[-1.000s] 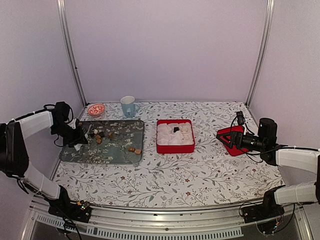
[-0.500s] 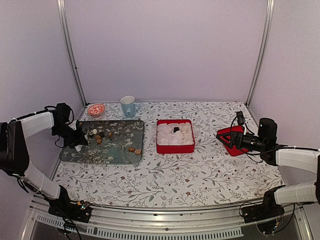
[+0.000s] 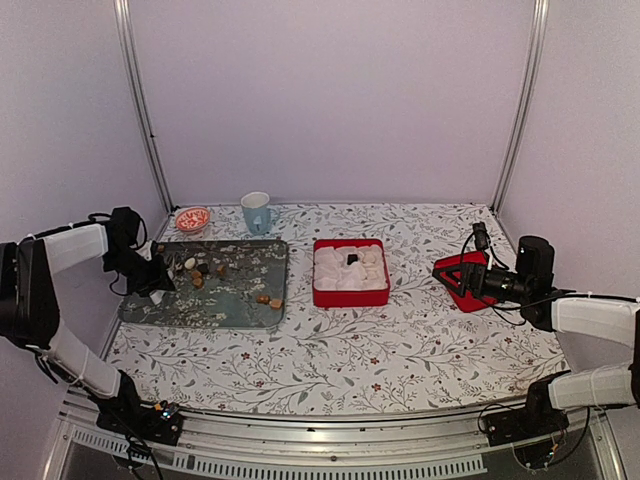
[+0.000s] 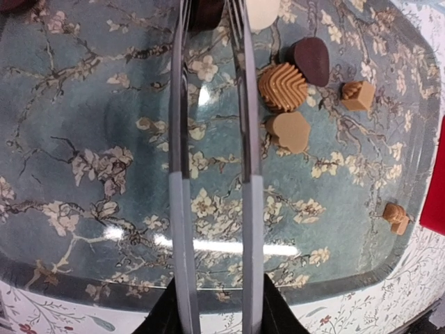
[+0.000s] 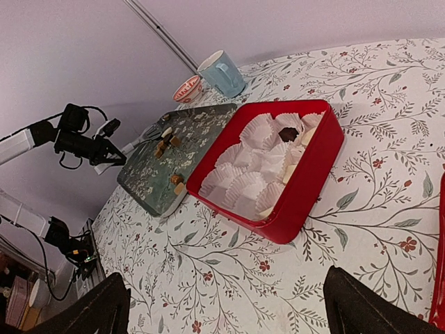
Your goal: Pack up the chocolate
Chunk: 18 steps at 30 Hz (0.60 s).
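Chocolate [image 4: 284, 87] lies mostly on the tray [image 4: 83, 139], left of the red box [image 5: 302, 205]. Your left end effector [image 3: 162, 280] straddles a dark piece [image 4: 206, 10] to lift it (you cannot tell if it pinches yet). Your right end effector [image 5: 224, 278] is spread, parked clear.

Tray [image 4: 83, 139]: dusky blue-green, printed with brown branches and cream blossoms.
Chocolate pieces [image 4: 358, 95], toward 1 o'clock on it: dark brown piece [image 4: 311, 59], ridged tan piece [image 4: 282, 86], plain tan piece [image 4: 288, 132], whitish piece [image 4: 263, 10].
Box [image 3: 350, 297]: red. Paper cups [image 5: 247, 184] inside: white, pleated.
Desk [image 3: 400, 350]: white with grey-green vines and small red flowers.
Mug [image 3: 256, 212]: pale blue.
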{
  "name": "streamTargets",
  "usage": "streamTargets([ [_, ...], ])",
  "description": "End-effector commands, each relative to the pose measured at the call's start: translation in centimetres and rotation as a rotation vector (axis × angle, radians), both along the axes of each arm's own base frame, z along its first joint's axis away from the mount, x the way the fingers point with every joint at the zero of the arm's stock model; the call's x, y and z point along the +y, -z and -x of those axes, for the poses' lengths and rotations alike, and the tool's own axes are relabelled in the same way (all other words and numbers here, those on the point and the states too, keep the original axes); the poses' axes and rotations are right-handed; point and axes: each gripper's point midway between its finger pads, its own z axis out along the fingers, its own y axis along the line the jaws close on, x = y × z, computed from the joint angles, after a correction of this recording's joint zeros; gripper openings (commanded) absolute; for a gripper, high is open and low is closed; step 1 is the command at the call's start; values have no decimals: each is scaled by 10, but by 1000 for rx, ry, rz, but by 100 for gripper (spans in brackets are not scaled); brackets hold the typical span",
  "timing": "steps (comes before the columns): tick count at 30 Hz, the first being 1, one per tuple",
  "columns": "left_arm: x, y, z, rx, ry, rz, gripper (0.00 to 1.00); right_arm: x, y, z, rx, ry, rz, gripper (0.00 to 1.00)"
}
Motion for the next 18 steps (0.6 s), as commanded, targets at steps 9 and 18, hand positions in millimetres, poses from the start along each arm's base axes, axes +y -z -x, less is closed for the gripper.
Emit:
streamTargets([
  [9,1,-38,-12,-110,-8,10,16,0,-6,-3,-26,8,-1,99],
  [18,-32,-97,-26,-269,82,57,14,1,-4,-3,-17,5,-2,99],
])
